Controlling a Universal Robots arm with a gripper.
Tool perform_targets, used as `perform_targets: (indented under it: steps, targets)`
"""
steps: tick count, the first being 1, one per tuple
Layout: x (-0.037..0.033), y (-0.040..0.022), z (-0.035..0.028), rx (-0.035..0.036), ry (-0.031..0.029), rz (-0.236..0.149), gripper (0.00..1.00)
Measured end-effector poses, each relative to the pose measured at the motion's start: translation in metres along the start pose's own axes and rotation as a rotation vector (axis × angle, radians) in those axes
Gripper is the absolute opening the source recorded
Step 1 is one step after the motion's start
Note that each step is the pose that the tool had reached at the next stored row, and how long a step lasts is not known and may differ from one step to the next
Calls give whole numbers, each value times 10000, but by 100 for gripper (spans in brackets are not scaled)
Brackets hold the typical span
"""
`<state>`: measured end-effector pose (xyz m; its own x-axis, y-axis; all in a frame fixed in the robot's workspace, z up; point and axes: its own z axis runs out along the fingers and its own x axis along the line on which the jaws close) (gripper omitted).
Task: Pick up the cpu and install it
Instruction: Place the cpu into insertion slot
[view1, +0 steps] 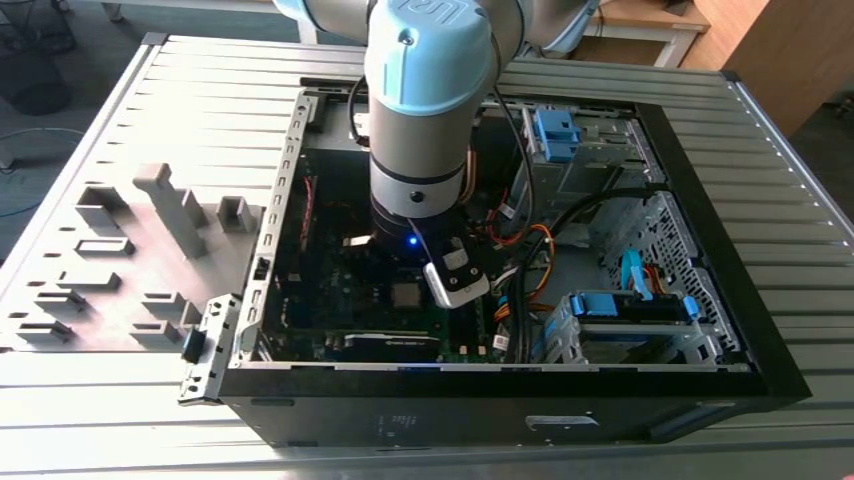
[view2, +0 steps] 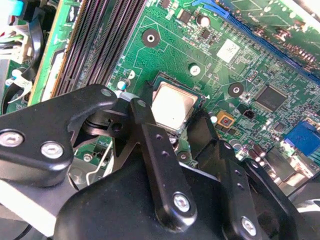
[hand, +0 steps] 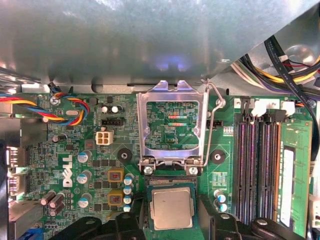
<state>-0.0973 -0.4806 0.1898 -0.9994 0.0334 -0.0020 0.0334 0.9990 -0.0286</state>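
Black pincer (view2: 170, 116) links hide the socket's near edge in the second wrist view, and in the exterior view the arm (view1: 427, 120) covers the board beneath it. Dull silver-grey, flat and square, the cpu (hand: 171, 208) lies in the socket between the pincer's spread fingers (view2: 150, 145). The hinged frame (hand: 172, 125) stands open beyond it.

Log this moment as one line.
gripper: open, straddling cpu | cpu: lying in socket | socket frame: hinged open
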Motion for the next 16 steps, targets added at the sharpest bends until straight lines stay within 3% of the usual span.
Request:
perform_targets:
  steps: [14, 16]
  targets:
    - [-2, 0, 0, -1, 0, 0, 55]
    - [-2, 0, -1, 2, 4, 1, 47]
